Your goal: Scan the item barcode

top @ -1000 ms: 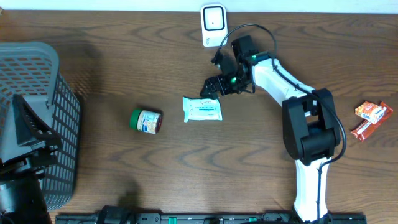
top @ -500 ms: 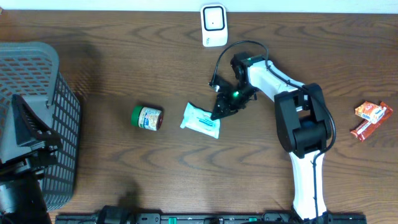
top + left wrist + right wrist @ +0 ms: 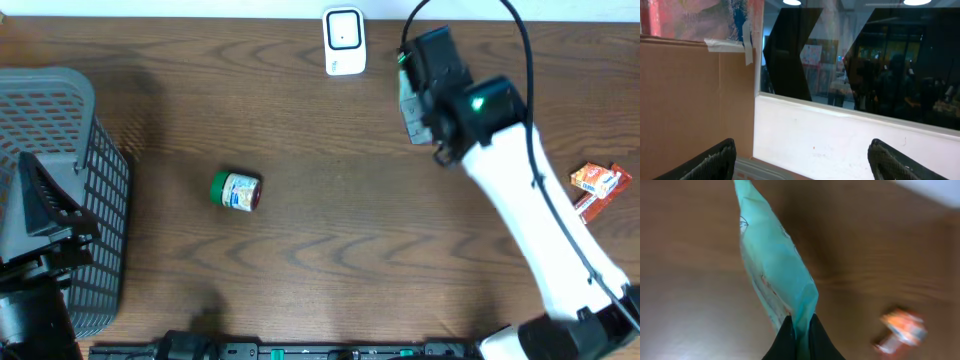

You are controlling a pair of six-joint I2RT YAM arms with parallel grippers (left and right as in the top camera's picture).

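The right pincer (image 3: 797, 330) is clamped tight on one end of a pale green wipes packet (image 3: 775, 265), which stretches away from the fingertips (image 3: 785, 341) clear above the brown wooden worktop (image 3: 330, 250). From overhead, the packet shows edge-on beside the raised white arm, just to the right of the white barcode scanner (image 3: 343, 40) standing at the worktop's far edge; packet and scanner are near each other but apart. A green-lidded jar (image 3: 235, 192) lies on its side well to the left, alone at mid-worktop. Two orange snack packets (image 3: 598, 188) rest at the right edge and appear blurred in the wrist view below the held packet. A grey plastic basket (image 3: 60, 150) sits at the left end. The left pincer (image 3: 802, 160) stands wide and holds nothing, its two dark fingers at the bottom corners of its own camera view, which faces a cardboard sheet (image 3: 695, 100) and a dark window (image 3: 865, 55).
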